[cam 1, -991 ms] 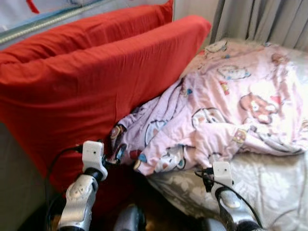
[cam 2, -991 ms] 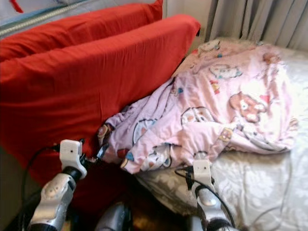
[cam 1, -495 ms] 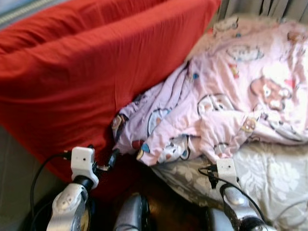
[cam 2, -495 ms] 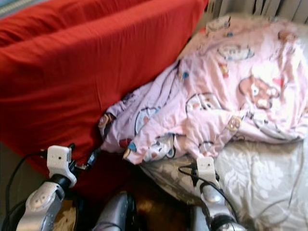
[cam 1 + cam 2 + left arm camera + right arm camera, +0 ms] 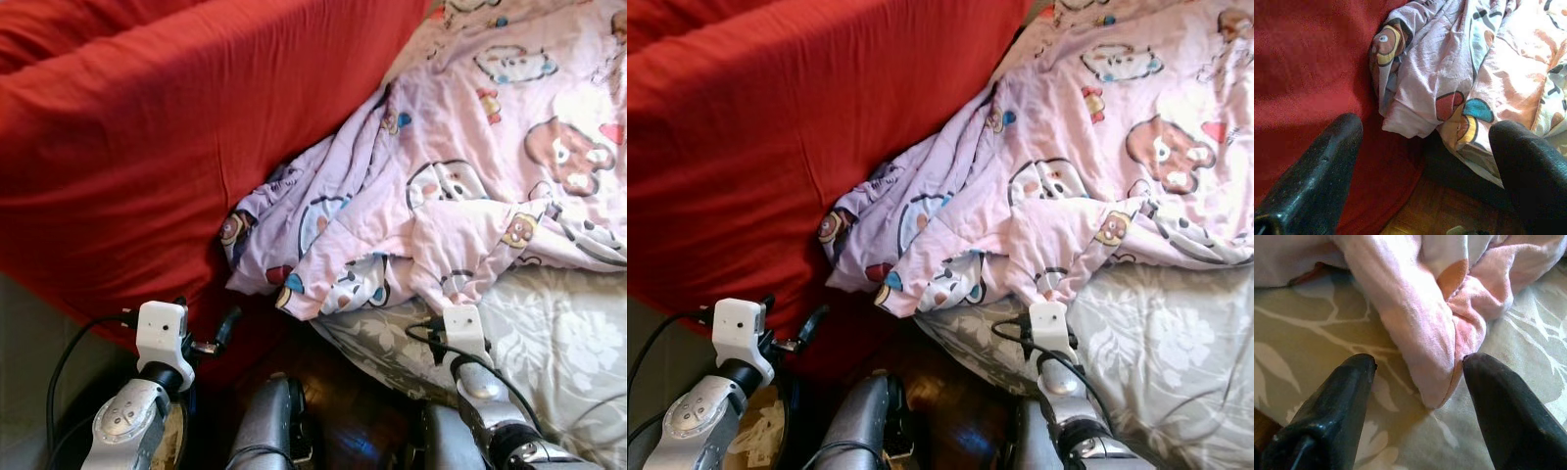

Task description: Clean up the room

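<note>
Camera tipped closer, crumpled pink cartoon-print blanket point(image 5: 470, 196) against red cushion point(image 5: 176, 147), left gripper point(image 5: 1425, 161) and right gripper point(image 5: 1418, 382) spread, empty.

From here I can't see the far part of the pink blanket point(image 5: 470, 166); it runs off the top and right edges of the head views. The red cushion point(image 5: 167, 147) is cut off at the top and left. The blanket covers much of the grey floral sheet point(image 5: 558, 343). Something pale on the floor point(image 5: 754, 436) by my left arm is too small to identify.
</note>
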{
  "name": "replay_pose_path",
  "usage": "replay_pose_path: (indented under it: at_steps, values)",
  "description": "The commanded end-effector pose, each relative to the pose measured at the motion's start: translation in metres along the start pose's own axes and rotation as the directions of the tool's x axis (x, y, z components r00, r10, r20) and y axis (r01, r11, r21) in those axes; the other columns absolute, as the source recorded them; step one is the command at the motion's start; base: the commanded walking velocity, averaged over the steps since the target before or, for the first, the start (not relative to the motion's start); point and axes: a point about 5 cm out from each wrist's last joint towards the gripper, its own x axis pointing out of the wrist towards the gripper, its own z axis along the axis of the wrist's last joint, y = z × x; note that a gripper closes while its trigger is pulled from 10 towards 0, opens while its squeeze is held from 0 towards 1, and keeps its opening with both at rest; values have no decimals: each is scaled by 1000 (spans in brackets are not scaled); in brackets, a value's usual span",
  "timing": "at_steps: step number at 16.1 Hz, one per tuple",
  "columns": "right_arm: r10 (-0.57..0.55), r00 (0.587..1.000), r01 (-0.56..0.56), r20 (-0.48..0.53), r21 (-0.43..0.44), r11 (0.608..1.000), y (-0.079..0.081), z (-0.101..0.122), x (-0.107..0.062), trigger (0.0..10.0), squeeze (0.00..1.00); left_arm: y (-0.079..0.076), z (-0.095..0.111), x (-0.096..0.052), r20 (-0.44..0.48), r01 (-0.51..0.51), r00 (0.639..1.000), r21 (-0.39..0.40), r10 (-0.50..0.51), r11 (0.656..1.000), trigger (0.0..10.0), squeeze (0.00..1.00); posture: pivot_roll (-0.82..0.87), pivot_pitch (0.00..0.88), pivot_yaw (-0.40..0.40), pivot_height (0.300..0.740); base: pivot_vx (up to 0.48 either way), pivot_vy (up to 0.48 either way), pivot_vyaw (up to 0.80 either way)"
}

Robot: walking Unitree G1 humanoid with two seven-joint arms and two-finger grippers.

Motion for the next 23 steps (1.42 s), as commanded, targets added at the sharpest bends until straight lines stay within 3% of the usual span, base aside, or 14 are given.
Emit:
replay_pose_path:
  at_steps: [1,7,8,20,23]
  values:
    - [-2,1000,2,-5,18,1000,0,-3,-1,10000,0,1,-3,-7,-39,11,999,24,-10,1000,10000,0,228,293,122,629,0,0,0]
    - [-96,995,96,-10,53,994,-20,4,3,10000,0,-2,-1,-11,-49,22,999,30,-20,999,10000,0,240,302,122,629,0,0,0]
    - [-106,994,107,-5,51,993,-22,6,4,0,0,-3,0,-12,-53,25,998,32,-23,999,10000,0,242,307,123,629,0,0,0]
    - [-90,995,93,-37,72,993,-18,-2,2,0,0,-4,-2,-16,-79,27,997,35,-24,999,10000,0,242,309,117,629,0,0,0]
    - [-75,997,77,-29,73,994,-17,3,3,0,0,-5,-4,-9,-80,24,997,30,-21,999,10000,0,232,281,105,629,0,0,0]
